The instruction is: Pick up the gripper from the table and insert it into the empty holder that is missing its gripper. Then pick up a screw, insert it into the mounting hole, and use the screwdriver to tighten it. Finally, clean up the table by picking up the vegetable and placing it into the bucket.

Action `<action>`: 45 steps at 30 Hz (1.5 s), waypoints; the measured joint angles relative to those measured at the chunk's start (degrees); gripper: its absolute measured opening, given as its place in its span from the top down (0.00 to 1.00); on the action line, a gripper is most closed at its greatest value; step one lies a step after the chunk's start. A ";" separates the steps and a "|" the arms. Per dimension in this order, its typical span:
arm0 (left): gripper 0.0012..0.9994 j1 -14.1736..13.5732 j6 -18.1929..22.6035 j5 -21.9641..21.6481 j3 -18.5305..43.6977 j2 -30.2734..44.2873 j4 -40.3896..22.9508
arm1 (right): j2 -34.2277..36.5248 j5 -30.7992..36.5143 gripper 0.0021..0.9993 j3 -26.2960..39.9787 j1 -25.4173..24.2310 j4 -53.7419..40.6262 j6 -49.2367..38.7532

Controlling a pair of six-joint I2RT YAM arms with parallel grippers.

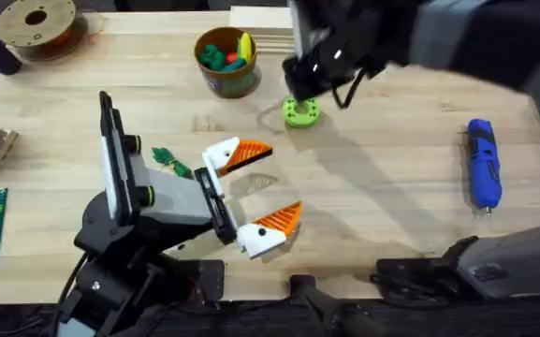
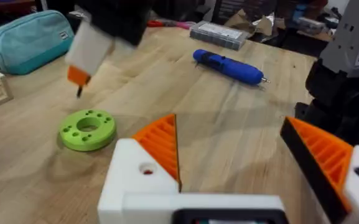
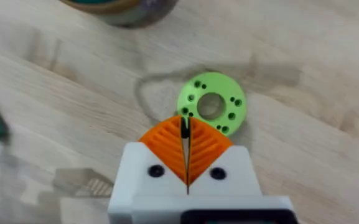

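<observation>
Right gripper sits closest to its wrist camera, its orange pads pressed together on what looks like one small dark screw, though the thing is too thin to be sure of. It hangs over the green disc, probably because the disc's ring of holes serves as the screw rack and the pinch keeps the screw upright for carrying.

Left gripper hovers low near the worktop's middle with its two fingers spread wide and nothing between them. Both fingers carry an orange tip on a white base, and one base shows a round hole facing up. Judging by that, it is held open and steady so the hole can be reached for the screw.

Off to the right the screwdriver lies flat and well apart from both arms, so tightening has not begun. Just beside the left arm lies the vegetable, not yet in the bucket, which stands near the disc at the far side.

By count: two grippers, four orange tips, one screw seen, one disc, one screwdriver, one vegetable, one bucket.
</observation>
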 joint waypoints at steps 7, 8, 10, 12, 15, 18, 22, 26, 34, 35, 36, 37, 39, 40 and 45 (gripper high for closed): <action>0.01 0.00 0.01 0.02 0.00 0.01 0.02 | -4.02 -2.43 0.99 8.35 3.01 -10.91 -2.98; 0.01 0.00 0.01 0.02 0.00 -0.01 0.02 | -3.92 -2.89 0.99 9.94 4.03 -13.07 -3.30; 0.01 0.00 0.01 0.02 0.00 0.01 0.00 | -3.49 -4.61 0.99 13.64 6.28 -17.30 -3.95; 0.01 0.00 0.01 0.02 0.00 -0.01 0.01 | -3.18 -6.49 0.99 16.81 8.32 -19.53 -4.48; 0.01 0.00 0.01 0.02 0.00 -0.01 0.00 | -3.15 -9.10 0.99 20.16 11.27 -21.04 -4.49; 0.01 0.00 0.00 0.02 0.00 -0.01 0.00 | -3.16 -10.37 0.99 21.71 14.01 -21.62 -4.19; 0.01 0.00 0.01 0.02 0.00 -0.01 0.00 | -2.88 -11.18 0.99 21.81 17.38 -22.60 -3.07; 0.01 0.00 0.01 0.02 0.00 -0.01 0.01 | -1.57 -11.59 0.99 21.83 19.59 -23.57 -2.04; 0.01 0.00 -0.19 -0.01 0.00 0.02 -0.04 | 1.28 -11.77 0.99 21.83 20.56 -24.33 -1.09; 0.01 0.00 -0.15 0.02 0.00 0.02 -0.02 | 1.23 -11.75 0.99 21.83 20.56 -24.46 -0.96; 0.01 0.00 -0.15 0.02 0.00 0.00 -0.02 | 1.23 -11.77 0.99 21.83 20.56 -24.44 -0.95; 0.01 0.00 -0.13 0.02 0.00 -0.01 -0.02 | 1.23 -11.77 0.99 21.83 20.56 -24.45 -0.88; 0.01 0.00 -0.13 0.02 0.00 0.02 -0.02 | 1.23 -11.80 0.99 21.83 20.56 -24.46 -0.53; 0.01 0.00 -0.13 0.02 0.00 0.00 -0.02 | 1.23 -11.80 0.99 21.83 20.57 -24.46 -0.47; 0.01 0.00 -0.08 0.02 0.00 0.02 -0.02 | 1.23 -11.80 0.99 21.83 20.93 -24.48 -0.15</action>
